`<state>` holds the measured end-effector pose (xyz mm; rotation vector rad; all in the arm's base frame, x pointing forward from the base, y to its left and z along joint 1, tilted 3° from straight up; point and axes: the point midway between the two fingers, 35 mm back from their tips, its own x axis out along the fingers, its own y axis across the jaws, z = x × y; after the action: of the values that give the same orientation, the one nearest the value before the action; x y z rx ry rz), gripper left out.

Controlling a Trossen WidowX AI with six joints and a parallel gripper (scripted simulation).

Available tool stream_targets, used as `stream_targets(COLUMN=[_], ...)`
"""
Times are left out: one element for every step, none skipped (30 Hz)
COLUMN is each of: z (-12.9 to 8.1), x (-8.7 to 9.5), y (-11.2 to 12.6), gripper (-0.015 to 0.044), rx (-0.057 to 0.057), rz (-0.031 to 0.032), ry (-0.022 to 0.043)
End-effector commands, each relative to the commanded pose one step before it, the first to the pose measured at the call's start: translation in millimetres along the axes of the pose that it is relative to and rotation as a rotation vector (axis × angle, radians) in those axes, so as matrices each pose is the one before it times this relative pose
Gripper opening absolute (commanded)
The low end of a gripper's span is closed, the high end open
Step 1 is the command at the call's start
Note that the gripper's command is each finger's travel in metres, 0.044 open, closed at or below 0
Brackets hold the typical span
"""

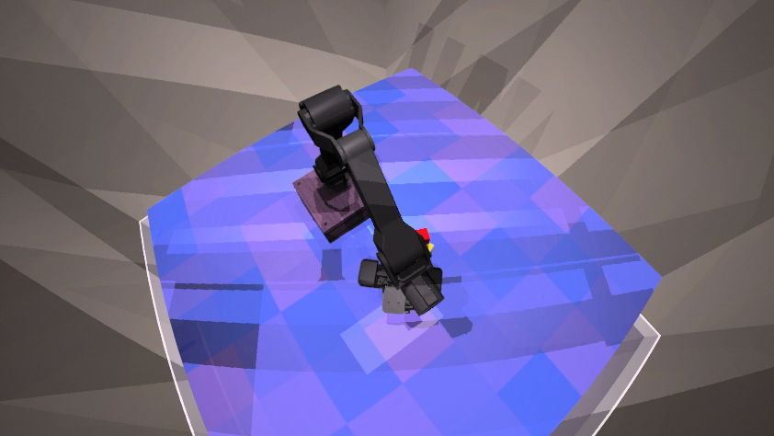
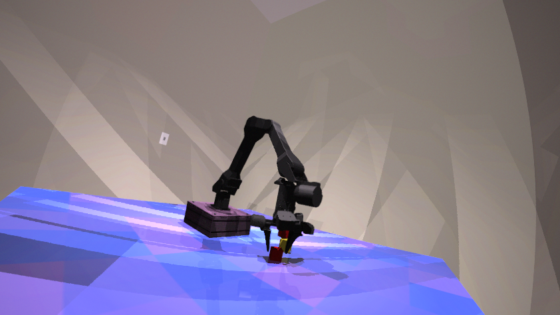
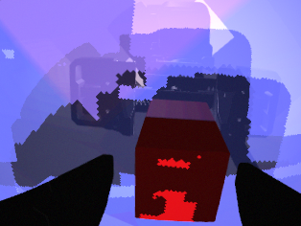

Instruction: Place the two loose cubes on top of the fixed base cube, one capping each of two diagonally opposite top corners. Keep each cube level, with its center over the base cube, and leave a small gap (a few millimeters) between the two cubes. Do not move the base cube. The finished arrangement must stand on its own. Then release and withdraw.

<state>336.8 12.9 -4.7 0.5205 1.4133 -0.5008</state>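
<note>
The yellow base cube (image 1: 430,247) (image 2: 283,244) stands on the table, mostly hidden by the arm in the top view and partly behind a finger in the exterior view. One red cube (image 1: 423,235) (image 2: 283,233) rests on top of it; its exact seat is hidden. The other red cube (image 2: 275,254) (image 3: 181,139) stands on the table in front of the base cube. My gripper (image 2: 277,251) (image 3: 174,169) is open and low, pointing down, with a finger on each side of this cube. The wrist view shows a gap between the cube and each finger.
The arm's wooden mounting block (image 1: 330,230) (image 2: 211,226) stands behind and to the left of the cubes in the exterior view. The stacked yellow and red cubes are very close to my right-hand finger in that view. The table (image 1: 433,389) (image 2: 156,274) carries patchy shadows.
</note>
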Motion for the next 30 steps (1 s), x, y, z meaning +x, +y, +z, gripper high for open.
stream_targets(z=[-1.65, 0.0, 0.0, 0.0, 0.0, 0.0, 0.0, 0.08, 0.22, 0.36, 0.41, 0.39, 0.36, 0.34, 0.31, 0.29, 0.26, 0.24, 0.21, 0.19, 0.16, 0.13, 0.11, 0.08, 0.05, 0.03, 0.0, -0.03, -0.05, -0.08], x=[5.21, 0.0, 0.0, 0.0, 0.0, 0.0, 0.0, -0.49, -1.47, -2.45, -2.99, -3.0, -3.02, -3.03, -3.04, -3.06, -3.07, -3.08, -3.09, -3.1, -3.12, -3.13, -3.14, -3.15, -3.15, -3.16, -3.17, -3.18, -3.19, -3.19], y=[-1.29, 0.0, 0.0, 0.0, 0.0, 0.0, 0.0, 0.07, 0.2, 0.33, 0.38, 0.36, 0.34, 0.32, 0.29, 0.27, 0.25, 0.23, 0.21, 0.18, 0.16, 0.14, 0.12, 0.09, 0.07, 0.05, 0.02, 0.0, -0.02, -0.05], gripper=[0.0186, 0.016, 0.0134, 0.0107, 0.0105, 0.0105, 0.0105, 0.0105, 0.0105, 0.0105, 0.0105, 0.0105, 0.0105, 0.0105, 0.0105, 0.0105, 0.0105, 0.0105, 0.0105, 0.0105, 0.0105, 0.0105, 0.0105, 0.0105, 0.0105, 0.0105, 0.0105, 0.0105, 0.0105, 0.0105], rx=[-0.0037, 0.0, 0.0, 0.0, 0.0, 0.0, 0.0, 0.0, 0.0, 0.0, 0.0, 0.0, 0.0, 0.0, 0.0, 0.0, 0.0, 0.0, 0.0, 0.0, 0.0, 0.0, 0.0, 0.0, 0.0, 0.0, 0.0, 0.0, 0.0, 0.0], rz=[-0.00564, 0.0, 0.0, 0.0, 0.0, 0.0, 0.0, 0.00001, 0.00003, 0.00004, 0.00005, 0.00005, 0.00005, 0.00004, 0.00004, 0.00004, 0.00004, 0.00004, 0.00003, 0.00003, 0.00003, 0.00003, 0.00003, 0.00002, 0.00002, 0.00002, 0.00002, 0.00001, 0.00001, 0.00001], ry=[0.00795, 0.0, 0.0, 0.0, 0.0, 0.0, 0.0, -0.00001, -0.00002, -0.00004, -0.00005, -0.00004, -0.00004, -0.00004, -0.00004, -0.00003, -0.00003, -0.00003, -0.00003, -0.00002, -0.00002, -0.00002, -0.00002, -0.00001, -0.00001, -0.00001, -0.00001, 0.0, 0.0, 0.0])
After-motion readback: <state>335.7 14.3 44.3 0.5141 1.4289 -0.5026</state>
